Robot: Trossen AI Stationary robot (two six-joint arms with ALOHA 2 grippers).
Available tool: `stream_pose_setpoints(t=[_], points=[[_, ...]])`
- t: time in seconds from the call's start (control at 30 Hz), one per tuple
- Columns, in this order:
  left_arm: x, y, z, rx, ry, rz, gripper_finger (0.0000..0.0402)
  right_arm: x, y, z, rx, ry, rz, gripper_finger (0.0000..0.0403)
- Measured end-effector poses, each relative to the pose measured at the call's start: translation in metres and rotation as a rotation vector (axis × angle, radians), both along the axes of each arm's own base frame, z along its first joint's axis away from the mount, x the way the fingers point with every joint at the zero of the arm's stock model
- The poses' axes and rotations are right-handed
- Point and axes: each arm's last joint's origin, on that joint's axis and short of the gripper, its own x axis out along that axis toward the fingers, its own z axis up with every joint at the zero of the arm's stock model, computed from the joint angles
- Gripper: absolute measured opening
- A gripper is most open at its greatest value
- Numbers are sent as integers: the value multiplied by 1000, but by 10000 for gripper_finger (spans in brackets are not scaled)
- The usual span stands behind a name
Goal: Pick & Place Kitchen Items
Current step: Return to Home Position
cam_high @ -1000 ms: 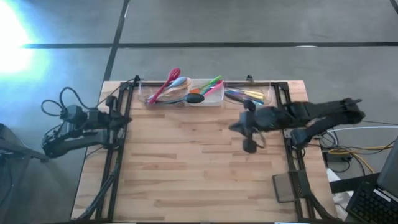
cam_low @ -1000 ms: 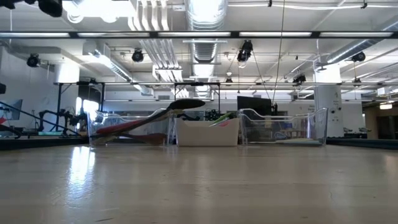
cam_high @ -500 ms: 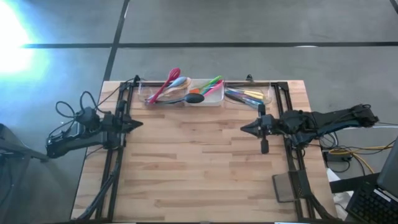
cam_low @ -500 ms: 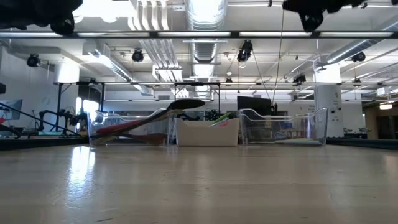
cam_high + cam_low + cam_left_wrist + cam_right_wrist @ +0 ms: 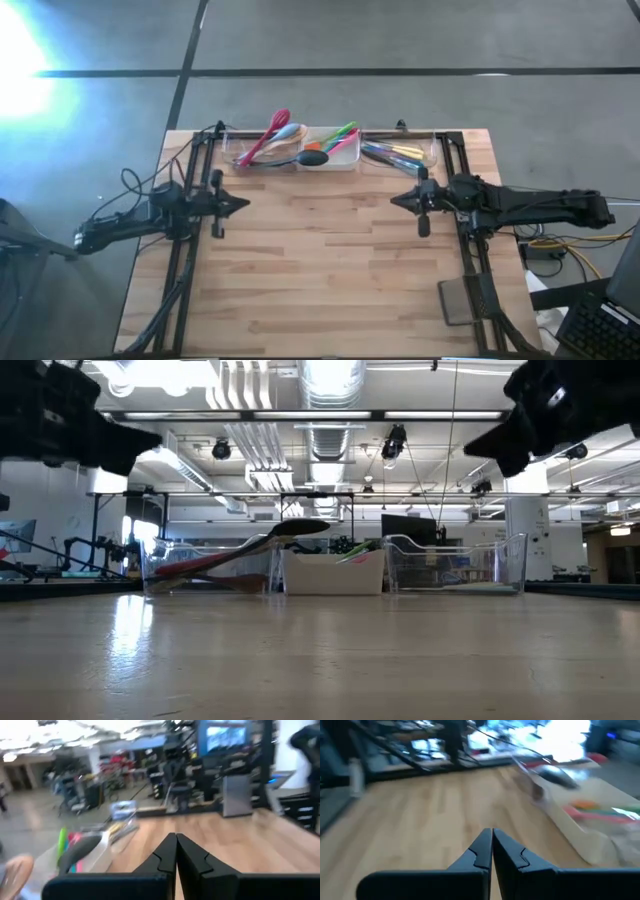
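Near edge of the desk (image 5: 300,320): bare wooden boards; a dark flat pad (image 5: 456,302) lies by the right-hand rail.
Left tool (image 5: 238,203): over the desk's left side, about halfway back, pointing inward across the boards. Its fingers (image 5: 165,857) are pressed together with nothing between them.
Right tool (image 5: 398,200): over the desk's right side, level with the other and pointing back at it. Its fingers (image 5: 482,851) are likewise closed tight and empty.
Between the tools: well apart, only bare boards under the gap.
Height: from table level both hang high above the wood, one at the upper left (image 5: 150,440), the other at the upper right (image 5: 475,450).
Far edge: three bins in a row, side by side, holding all the kitchen items.
Left clear bin (image 5: 238,158): a red spoon (image 5: 265,138) lies slanted, its head past the back wall; the black ladle (image 5: 312,158) has its handle here and its bowl reaching over toward the middle bin.
White bin (image 5: 340,165): in the middle, with a green utensil (image 5: 342,130), a pink one (image 5: 346,142) and an orange one (image 5: 315,147).
Right clear bin (image 5: 432,158): several slim utensils (image 5: 400,152) lying flat, yellow and blue among them.
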Motion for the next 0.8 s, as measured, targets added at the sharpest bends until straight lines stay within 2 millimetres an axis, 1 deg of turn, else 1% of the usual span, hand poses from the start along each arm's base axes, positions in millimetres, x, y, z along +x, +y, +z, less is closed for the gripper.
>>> stream_pose_setpoints(t=[0.13, 0.17, 0.43, 0.57, 0.63, 0.8], points=[[3, 2, -18, -18, 51, 33, 13, -1, -3, -18, -19, 57, -71, 8], [4, 2, -20, -18, 46, 37, 13, -2, -4, -23, -22, 72, -81, 8], [6, 3, -22, -14, 31, 47, 14, -9, -3, -63, -10, 189, -85, 8], [4, 2, -20, -10, 6, 49, 14, -19, -2, -85, -8, 228, -83, 8], [3, 2, -19, -6, -15, 49, 14, -25, -1, -100, -6, 233, -81, 8], [3, 1, -18, -4, -24, 39, 14, -25, 0, -87, -32, 106, -46, 8]])
